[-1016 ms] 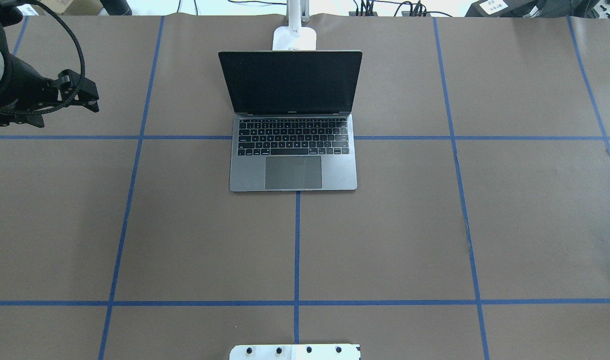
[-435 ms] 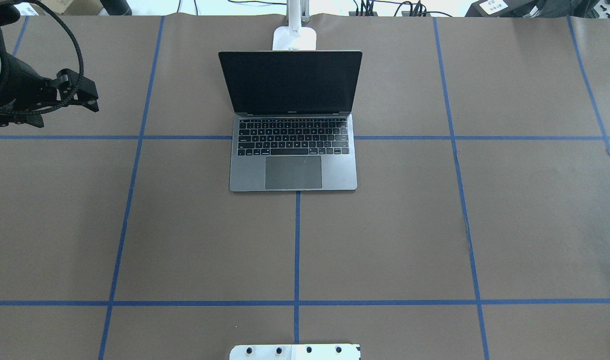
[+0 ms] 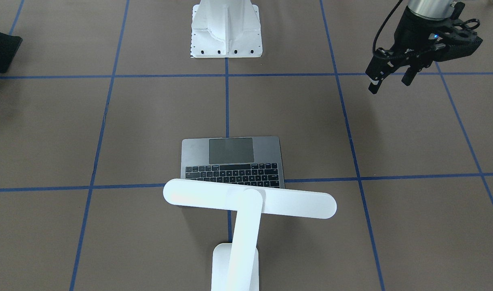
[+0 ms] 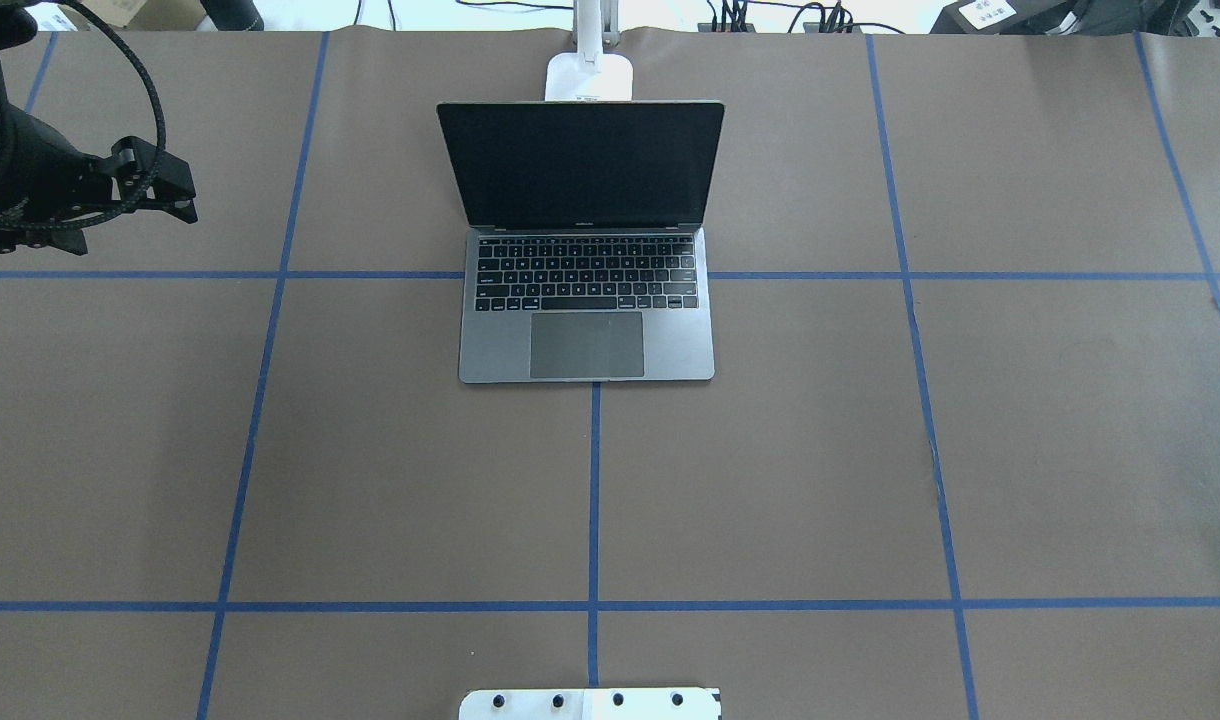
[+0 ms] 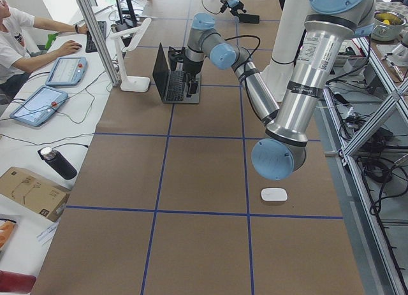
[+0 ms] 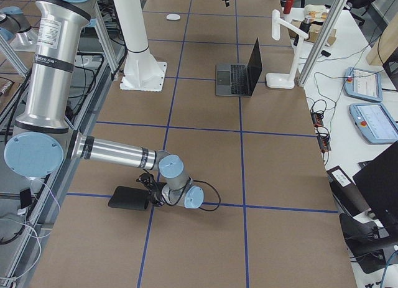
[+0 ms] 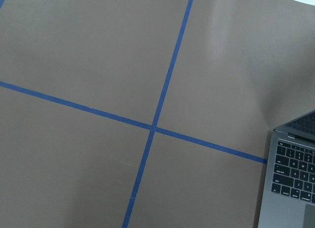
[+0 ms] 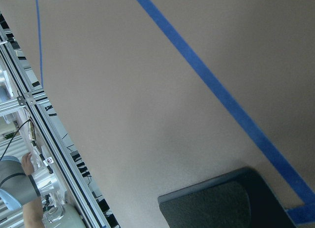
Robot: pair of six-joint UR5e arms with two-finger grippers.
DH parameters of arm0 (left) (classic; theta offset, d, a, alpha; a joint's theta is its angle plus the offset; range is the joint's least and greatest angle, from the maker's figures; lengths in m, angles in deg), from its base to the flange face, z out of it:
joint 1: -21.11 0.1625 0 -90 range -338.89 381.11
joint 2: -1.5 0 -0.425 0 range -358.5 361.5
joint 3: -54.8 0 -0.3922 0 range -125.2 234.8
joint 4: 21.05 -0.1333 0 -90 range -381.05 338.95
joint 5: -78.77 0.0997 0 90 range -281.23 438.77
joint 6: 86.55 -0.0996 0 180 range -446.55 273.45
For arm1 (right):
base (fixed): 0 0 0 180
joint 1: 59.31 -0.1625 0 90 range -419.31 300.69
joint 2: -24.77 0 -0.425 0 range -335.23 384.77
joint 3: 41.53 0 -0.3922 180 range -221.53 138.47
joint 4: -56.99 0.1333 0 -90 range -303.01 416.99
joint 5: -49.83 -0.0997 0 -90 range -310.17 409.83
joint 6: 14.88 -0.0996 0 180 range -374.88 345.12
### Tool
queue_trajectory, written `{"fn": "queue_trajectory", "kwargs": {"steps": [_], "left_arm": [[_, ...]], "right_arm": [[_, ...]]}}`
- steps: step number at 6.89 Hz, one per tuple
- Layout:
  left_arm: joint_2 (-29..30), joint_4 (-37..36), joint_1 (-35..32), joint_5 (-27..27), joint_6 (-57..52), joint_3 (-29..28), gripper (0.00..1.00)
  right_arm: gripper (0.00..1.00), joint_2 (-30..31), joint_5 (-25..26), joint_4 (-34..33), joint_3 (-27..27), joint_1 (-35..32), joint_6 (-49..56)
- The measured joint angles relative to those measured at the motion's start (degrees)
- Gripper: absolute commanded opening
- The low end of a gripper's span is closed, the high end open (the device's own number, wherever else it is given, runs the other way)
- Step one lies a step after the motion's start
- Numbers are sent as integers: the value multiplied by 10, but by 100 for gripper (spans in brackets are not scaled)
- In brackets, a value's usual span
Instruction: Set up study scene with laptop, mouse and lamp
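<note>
- Against the earlier overhead frames, the left pincer (image 4: 170, 185) has hardly moved. The laptop (image 4: 585, 300) and the lamp (image 4: 590, 75) lie where they were.
- The left pincer hangs above bare tabletop (image 4: 420, 480) in the upper left of the overhead view and the upper right of the front-facing view (image 3: 389, 85). Its fingers are spread with nothing between them.
- Its wrist camera looks down on a crossing of blue tape lines (image 7: 153, 128), with a corner of the laptop's keyboard at the lower right.
- The right pincer (image 6: 147, 190) shows in the right-side view, at the lower left, low over the tabletop at the end of a black mat (image 6: 127, 199). I cannot tell whether it is spread or pressed together.
- The right wrist view shows a corner of that mat (image 8: 221, 203) at the bottom, just beside a tape line.
- The laptop stands open at the upper centre of the overhead view, with its screen dark and its trackpad toward the bottom of the frame.
- The lamp stands just behind the laptop's lid. In the front-facing view its bar head (image 3: 249, 200) lies across the lower middle and hides the screen.
- The mouse (image 5: 274, 194) lies on the tabletop at the lower right of the left-side view, below the near arm's elbow and well apart from the laptop. In the right-side view it is a small white spot near the top (image 6: 173, 17).
</note>
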Motion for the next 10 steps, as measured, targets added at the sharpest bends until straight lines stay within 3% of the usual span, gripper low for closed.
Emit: {"fn": "queue_trajectory", "kwargs": {"steps": [1, 2, 3, 10], "left_arm": [[0, 0, 0, 0, 0, 0, 99], [0, 0, 0, 0, 0, 1, 99], [0, 0, 0, 0, 0, 1, 99], [3, -1, 0, -2, 3, 9, 99]], "right_arm": [[80, 0, -6, 0, 0, 5, 0], [32, 0, -11, 0, 1, 10, -1], [3, 0, -14, -1, 2, 13, 0], [0, -1, -13, 1, 12, 15, 6]]}}
